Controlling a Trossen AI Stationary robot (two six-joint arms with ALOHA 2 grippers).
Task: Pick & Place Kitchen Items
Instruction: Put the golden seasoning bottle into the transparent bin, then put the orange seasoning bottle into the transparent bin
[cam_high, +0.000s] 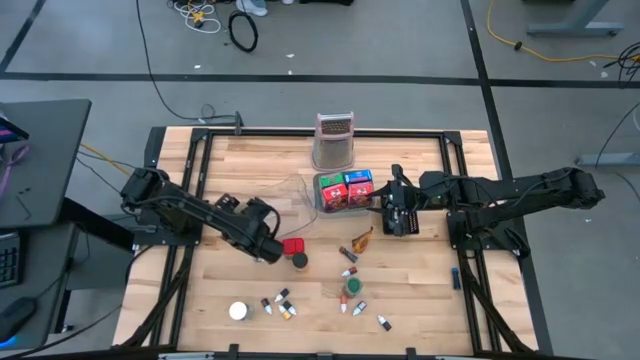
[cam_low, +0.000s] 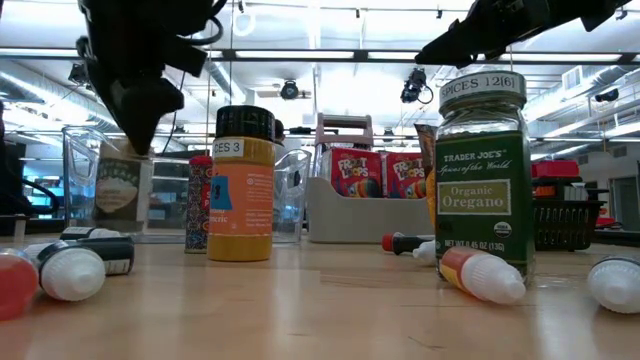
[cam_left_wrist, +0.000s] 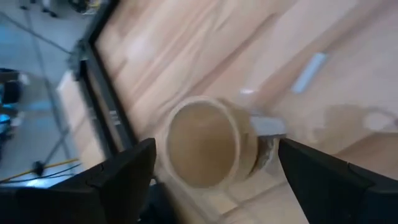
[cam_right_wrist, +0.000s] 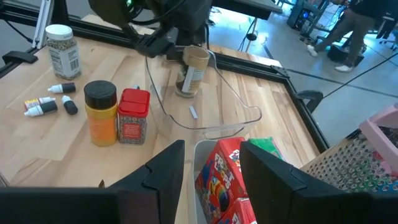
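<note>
Two jars (cam_high: 292, 253) beside left hand (cam_high: 268, 247), grater (cam_high: 334, 140) behind.

Metal grater (cam_high: 335, 141) upright beside grey tray (cam_high: 322, 205).

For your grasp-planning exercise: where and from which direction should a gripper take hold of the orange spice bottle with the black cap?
Grip the orange spice bottle across its black cap, coming straight down. It stands upright, and the red shaker stands close beside it, crowding a side approach.

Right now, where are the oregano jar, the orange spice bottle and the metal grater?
oregano jar (cam_low: 481, 195): low view, on its green label.
orange spice bottle (cam_low: 241, 200): low view, on its body.
metal grater (cam_high: 335, 139): high view, on its face.
</note>
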